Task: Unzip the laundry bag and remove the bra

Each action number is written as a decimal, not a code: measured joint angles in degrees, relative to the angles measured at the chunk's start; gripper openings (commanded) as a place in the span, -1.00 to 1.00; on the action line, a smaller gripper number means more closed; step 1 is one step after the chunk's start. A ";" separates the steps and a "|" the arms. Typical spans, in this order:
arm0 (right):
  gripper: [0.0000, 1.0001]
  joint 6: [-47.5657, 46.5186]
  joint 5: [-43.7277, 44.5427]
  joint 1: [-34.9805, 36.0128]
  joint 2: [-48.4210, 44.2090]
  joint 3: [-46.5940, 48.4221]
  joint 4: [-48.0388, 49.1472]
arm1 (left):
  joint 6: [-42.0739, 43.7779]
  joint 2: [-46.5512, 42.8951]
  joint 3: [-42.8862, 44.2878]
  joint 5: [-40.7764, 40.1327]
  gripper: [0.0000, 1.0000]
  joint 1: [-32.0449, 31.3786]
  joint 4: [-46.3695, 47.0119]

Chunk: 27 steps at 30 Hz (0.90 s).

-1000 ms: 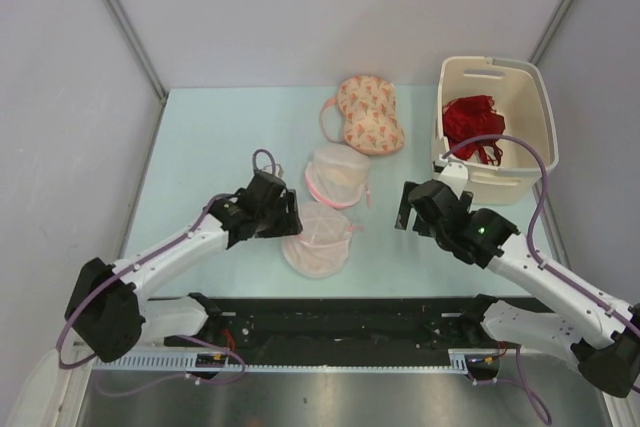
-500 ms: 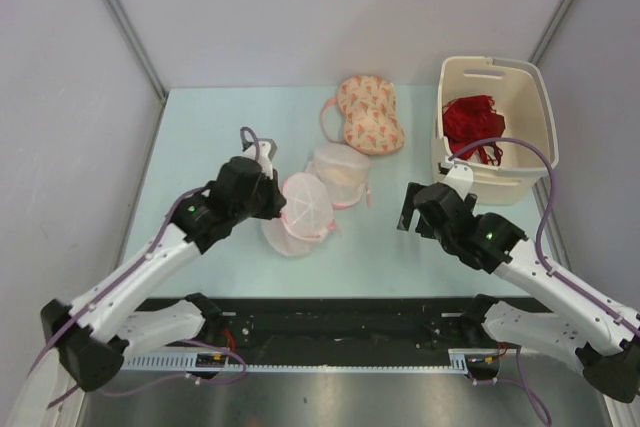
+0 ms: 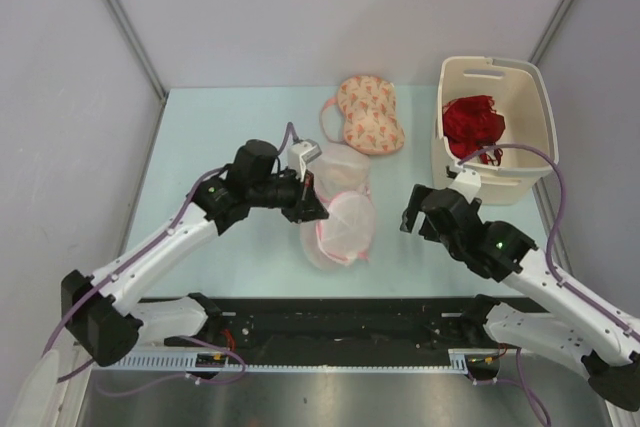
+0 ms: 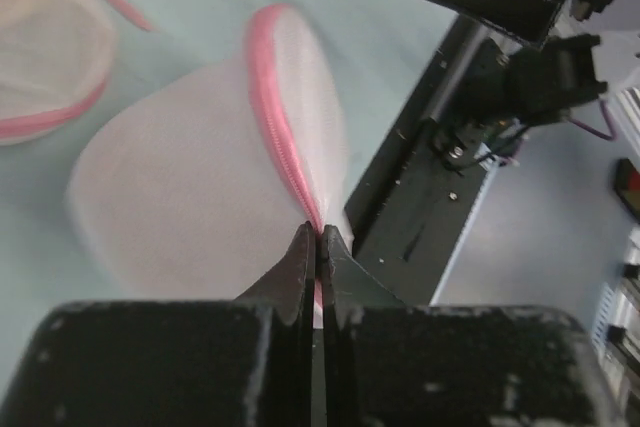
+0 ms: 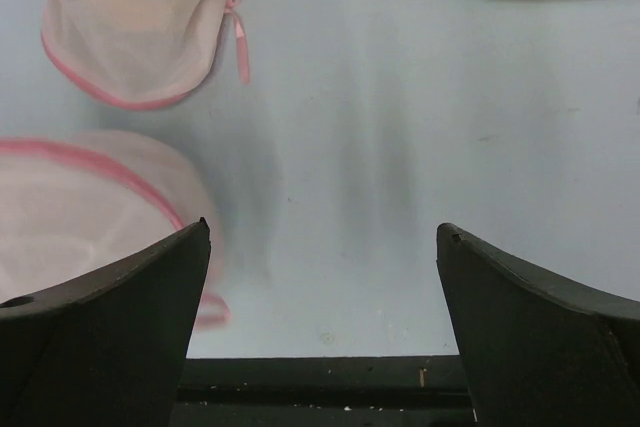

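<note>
The laundry bag, a round white mesh pouch with pink zipper trim, is lifted on edge at the table's middle front. My left gripper is shut on its pink trim, as the left wrist view shows, with the bag hanging beyond the jaws. The bra is only a pale tint through the mesh. My right gripper is open and empty, a little to the right of the bag. In the right wrist view the bag lies at its left finger.
The twin mesh pouch lies just behind the bag. A pink bra with red motifs lies at the back. A cream bin at the right holds a red bra. The black base rail runs along the near edge.
My left gripper has carried the bag by its trim from the left of the twin pouch to the right, in front of it. The right arm has barely moved.
</note>
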 measured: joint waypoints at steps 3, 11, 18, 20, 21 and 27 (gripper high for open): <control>0.99 0.92 1.03 0.04 -3.19 -0.70 -1.55 | 0.37 3.32 0.37 4.52 1.00 0.85 1.97; 1.00 2.49 2.19 0.04 -8.22 -1.53 -5.44 | 0.79 11.67 7.54 -2.82 1.00 11.21 -2.97; 0.99 3.23 0.00 0.04 -5.53 -4.74 -4.37 | -7.89 1.53 -2.51 -5.75 0.85 -0.44 -0.17; 0.99 3.93 -1.90 0.13 -4.07 -6.54 -2.80 | -10.86 -0.42 -7.26 -5.18 0.76 -4.37 2.19; 1.00 4.11 -2.80 0.24 -3.54 -7.48 -2.14 | -12.15 -0.83 -9.25 -4.83 0.75 -5.42 2.89; 0.99 5.29 -10.75 3.06 -6.36 -15.89 3.65 | -17.46 -0.98 -20.72 -3.43 0.71 -7.54 7.65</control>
